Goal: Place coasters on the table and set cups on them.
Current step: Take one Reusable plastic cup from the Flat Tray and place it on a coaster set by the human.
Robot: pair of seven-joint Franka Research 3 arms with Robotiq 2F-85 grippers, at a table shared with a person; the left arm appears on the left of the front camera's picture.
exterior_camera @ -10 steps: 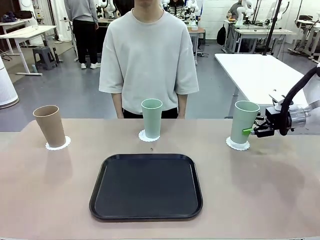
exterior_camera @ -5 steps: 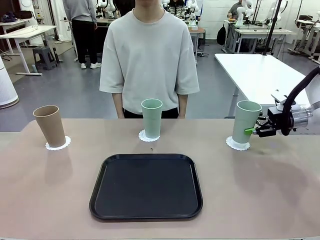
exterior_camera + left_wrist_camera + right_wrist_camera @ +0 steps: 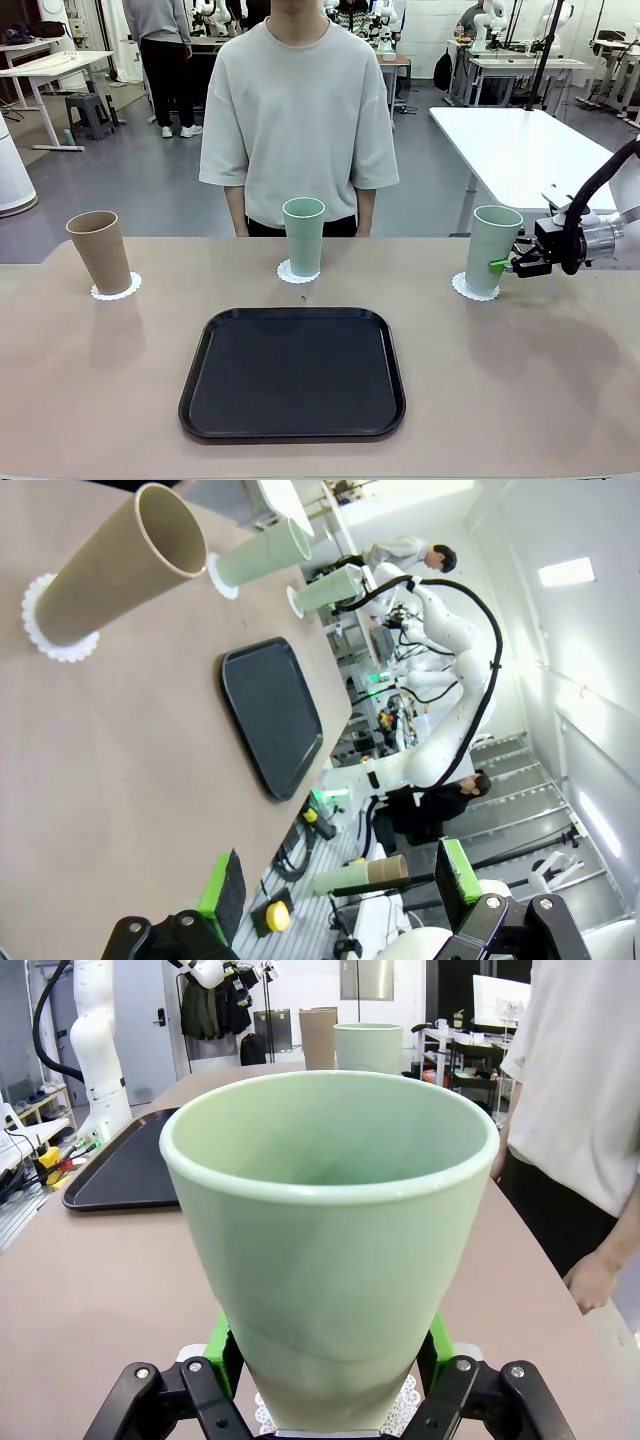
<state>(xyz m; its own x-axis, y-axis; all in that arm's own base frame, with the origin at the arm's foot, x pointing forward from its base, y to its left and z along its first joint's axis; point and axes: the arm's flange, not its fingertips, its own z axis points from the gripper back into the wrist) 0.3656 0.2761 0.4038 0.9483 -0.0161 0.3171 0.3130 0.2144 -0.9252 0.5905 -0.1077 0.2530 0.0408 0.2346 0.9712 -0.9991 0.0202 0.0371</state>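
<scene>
Fingers of the right gripper flank the pale mint green tapered cup, pads against its sides, above a white lacy coaster near the beige counter's far right edge.

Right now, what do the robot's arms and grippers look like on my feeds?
Right arm: white links, a looping black cable, black right gripper with green pads. Left gripper: black fingers, bright green pads, round bolt heads at the knuckles.
</scene>
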